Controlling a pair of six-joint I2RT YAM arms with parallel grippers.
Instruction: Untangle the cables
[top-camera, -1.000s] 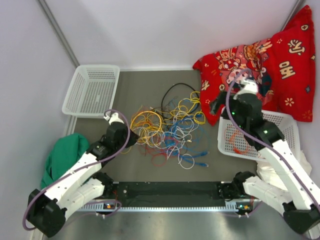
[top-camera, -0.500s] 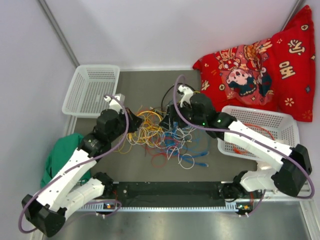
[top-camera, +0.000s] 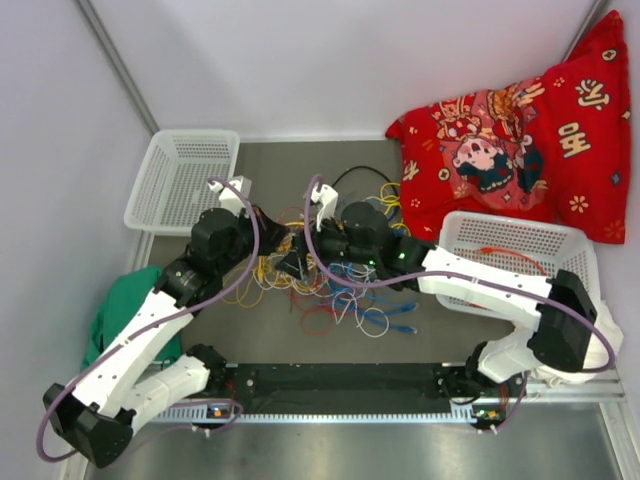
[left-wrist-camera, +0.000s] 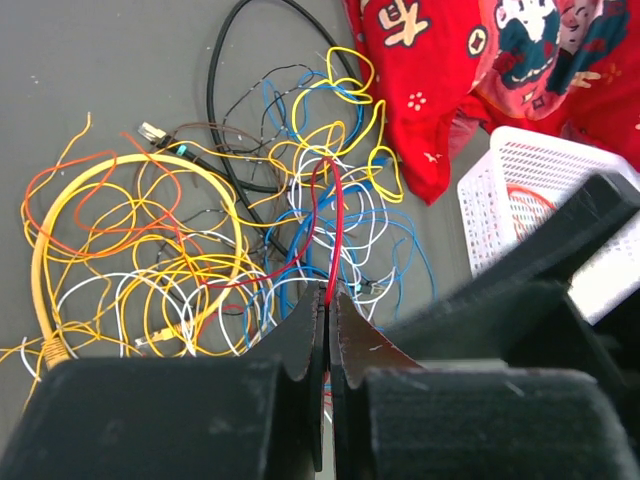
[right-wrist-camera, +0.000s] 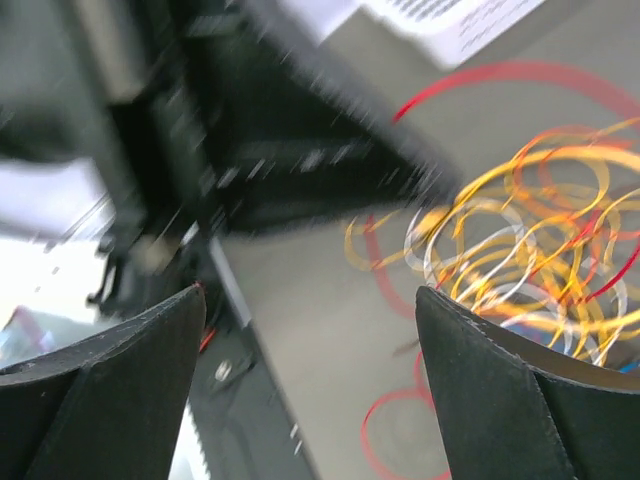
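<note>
The cables (top-camera: 345, 285) lie in a tangled heap of yellow, orange, red, blue, white and black wires at mid table. They also show in the left wrist view (left-wrist-camera: 200, 250) and, blurred, in the right wrist view (right-wrist-camera: 540, 220). My left gripper (left-wrist-camera: 328, 292) is shut on a red cable (left-wrist-camera: 336, 215) that hangs slack down into the heap. From above, the left gripper (top-camera: 278, 238) is over the heap's left side. My right gripper (top-camera: 298, 262) hovers close beside it, open and empty, with its jaws wide apart (right-wrist-camera: 310, 330).
A white basket (top-camera: 185, 180) stands at the back left. Another white basket (top-camera: 560, 250), holding an orange cable (top-camera: 500, 252), stands at the right. A red printed cloth (top-camera: 510, 130) lies at the back right, and a green cloth (top-camera: 125, 310) at the left edge. A black rail (top-camera: 340, 380) runs along the front.
My right arm swung from over the right basket leftward across the heap to beside my left gripper. My left gripper moved up and back towards the heap's back left.
</note>
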